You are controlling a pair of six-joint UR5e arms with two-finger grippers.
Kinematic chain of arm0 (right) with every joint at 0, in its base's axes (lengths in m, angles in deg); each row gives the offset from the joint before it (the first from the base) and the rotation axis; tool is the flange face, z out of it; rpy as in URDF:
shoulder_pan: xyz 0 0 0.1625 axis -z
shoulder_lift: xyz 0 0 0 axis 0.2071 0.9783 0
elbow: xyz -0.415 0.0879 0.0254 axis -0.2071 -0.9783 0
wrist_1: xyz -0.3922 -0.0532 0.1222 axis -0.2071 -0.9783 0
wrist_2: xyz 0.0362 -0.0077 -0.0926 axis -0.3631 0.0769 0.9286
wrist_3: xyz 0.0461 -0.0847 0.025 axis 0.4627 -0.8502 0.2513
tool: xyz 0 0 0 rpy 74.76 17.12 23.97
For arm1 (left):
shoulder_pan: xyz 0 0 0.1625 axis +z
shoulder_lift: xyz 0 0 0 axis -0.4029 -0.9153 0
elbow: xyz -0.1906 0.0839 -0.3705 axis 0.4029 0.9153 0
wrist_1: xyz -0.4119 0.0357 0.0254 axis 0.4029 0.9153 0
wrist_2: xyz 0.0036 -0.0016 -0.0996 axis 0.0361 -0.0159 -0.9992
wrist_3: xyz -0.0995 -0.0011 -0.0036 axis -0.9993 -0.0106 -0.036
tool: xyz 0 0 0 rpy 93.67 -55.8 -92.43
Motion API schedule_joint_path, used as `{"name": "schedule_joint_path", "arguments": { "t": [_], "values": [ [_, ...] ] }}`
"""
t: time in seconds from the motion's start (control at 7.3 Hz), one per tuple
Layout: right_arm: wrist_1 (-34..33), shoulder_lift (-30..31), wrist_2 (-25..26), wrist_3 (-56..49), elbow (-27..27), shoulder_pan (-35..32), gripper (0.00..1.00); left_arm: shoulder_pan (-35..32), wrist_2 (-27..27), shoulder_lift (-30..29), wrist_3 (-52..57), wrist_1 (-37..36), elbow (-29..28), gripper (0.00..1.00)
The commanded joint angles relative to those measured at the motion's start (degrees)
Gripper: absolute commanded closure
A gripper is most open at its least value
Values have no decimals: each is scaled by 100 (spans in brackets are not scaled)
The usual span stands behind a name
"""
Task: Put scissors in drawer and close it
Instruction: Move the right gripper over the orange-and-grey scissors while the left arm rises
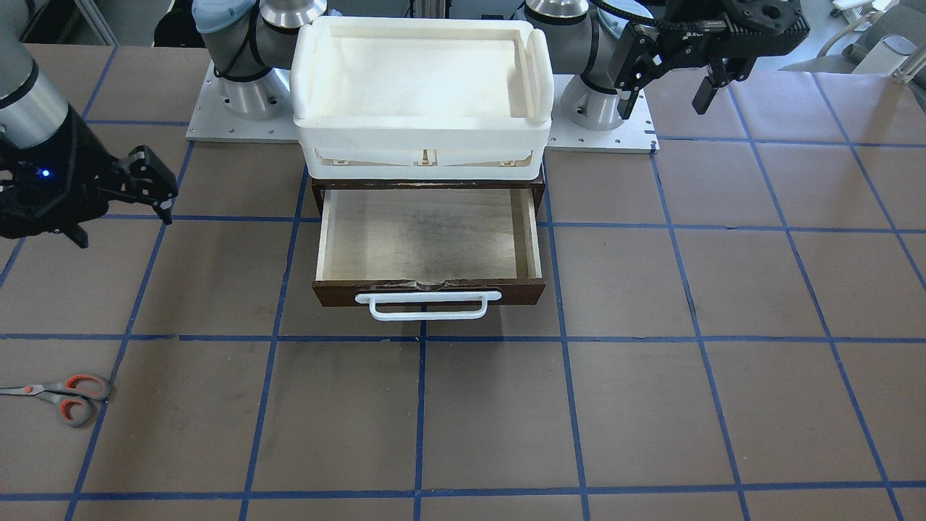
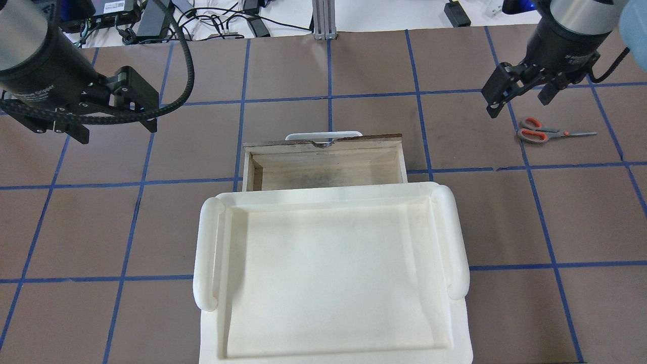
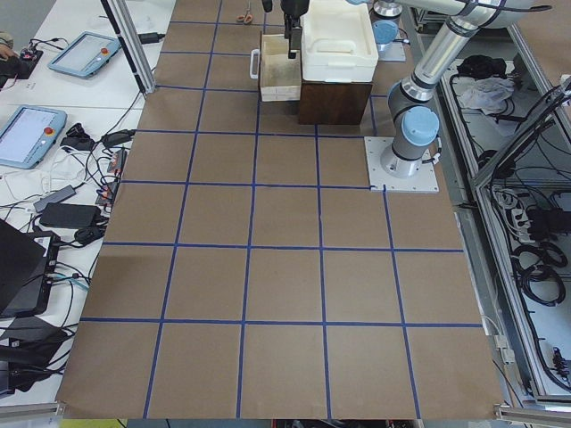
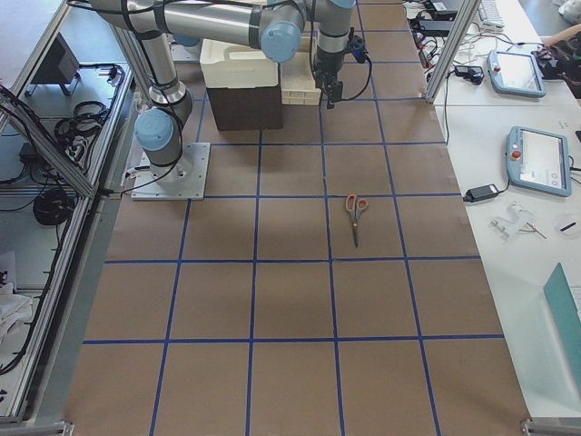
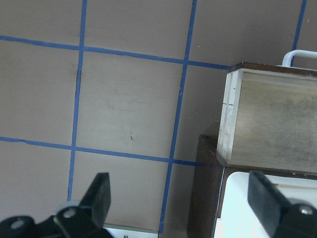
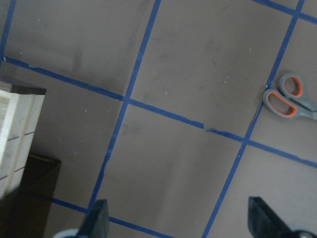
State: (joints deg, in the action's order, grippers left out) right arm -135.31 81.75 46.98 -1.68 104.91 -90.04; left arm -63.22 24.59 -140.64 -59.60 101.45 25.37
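Two pincers wide, empty: your left gripper (image 2: 117,130), right gripper (image 2: 518,105). Scissors (image 2: 543,132) flat on table (image 1: 651,405), well apart from open drawer (image 1: 427,293).

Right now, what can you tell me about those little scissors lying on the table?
The scissors are a small pair with grey handles lined in orange around the finger loops and slim silver blades, which look closed. They lie flat on the brown table, on the robot's right side, outside the open drawer, handles toward it and blades pointing away. Only the table touches them.
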Motion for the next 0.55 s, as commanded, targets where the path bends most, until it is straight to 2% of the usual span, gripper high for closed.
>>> {"name": "schedule_joint_path", "arguments": {
  "t": [0.0, 0.27, 0.41],
  "values": [
    [-429, -403, 14, -1874, 0, 406, 0, -83, -260, -245, 19, -396, -35, 0],
    [-552, -894, -38, -2789, 0, 688, 0, -327, -270, -745, 20, -626, -149, 0],
    [-1145, -1158, 40, -3734, -9, 724, 0, -625, -244, -1104, -85, -1036, -220, 0]
  ]
}}
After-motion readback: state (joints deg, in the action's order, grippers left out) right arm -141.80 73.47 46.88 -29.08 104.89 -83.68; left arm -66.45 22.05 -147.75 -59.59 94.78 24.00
